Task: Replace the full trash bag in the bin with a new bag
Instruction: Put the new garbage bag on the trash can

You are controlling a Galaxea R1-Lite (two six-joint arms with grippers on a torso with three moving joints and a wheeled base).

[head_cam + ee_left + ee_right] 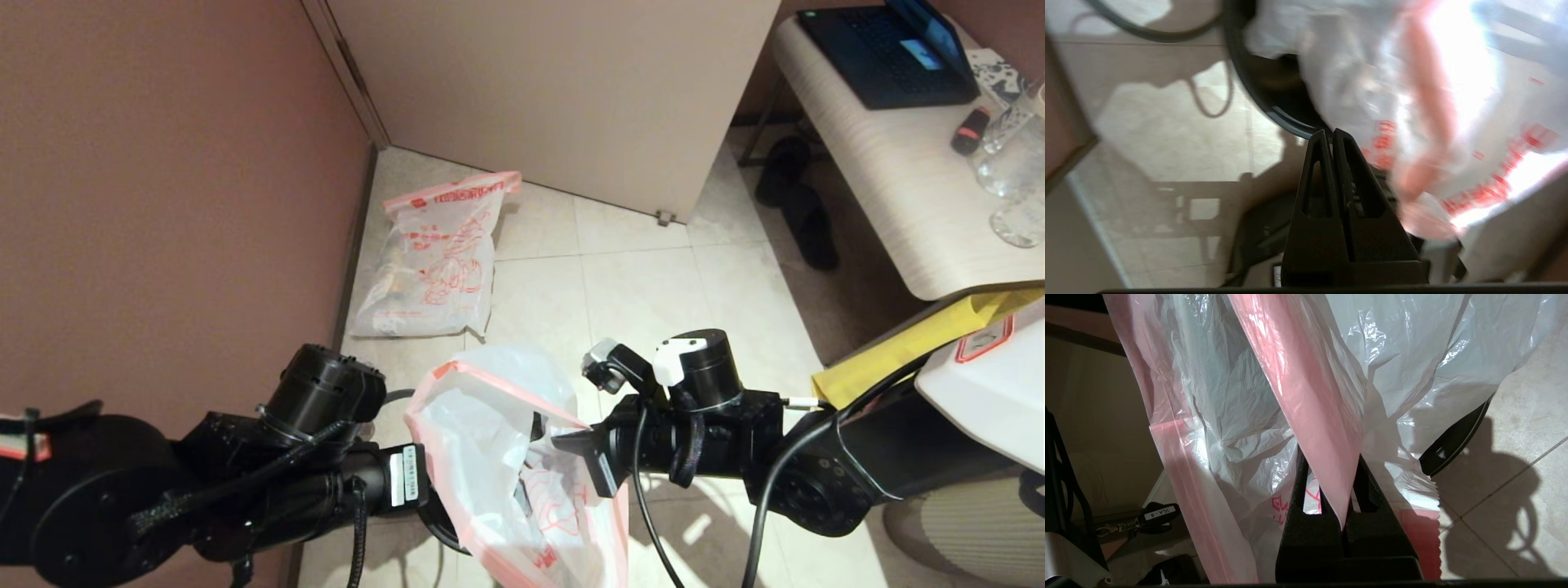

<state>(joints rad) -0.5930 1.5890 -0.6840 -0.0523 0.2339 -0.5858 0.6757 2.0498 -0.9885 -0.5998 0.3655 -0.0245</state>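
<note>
1. Pale floor tiles point(637, 286) run up to a reddish-brown wall point(163, 204) on the left and a beige door point(555, 90) at the back.
2. Against that wall, well apart from the arms, lies the full trash bag point(433, 261), flat on the floor, red print on its face and lumpy rubbish showing through.
3. Nearer, both arms meet at the new bag point(498, 441), which hangs open between them, its pink band stretched along the mouth.
4. Under it sits the bin point(1274, 102); only arcs of its black rim show past the plastic.
5. Left gripper point(1333, 134): fingers pressed together at the bag's edge, though I cannot tell if plastic is caught between them.
6. Right gripper point(1331, 473): clamped on the pink band, which runs down between its fingers.
7. Off to the right stands a light wooden table point(890, 188) with a laptop point(890, 49) and clear glasses point(1012, 163), and a yellow bag point(906, 343) pokes out below it.
</note>
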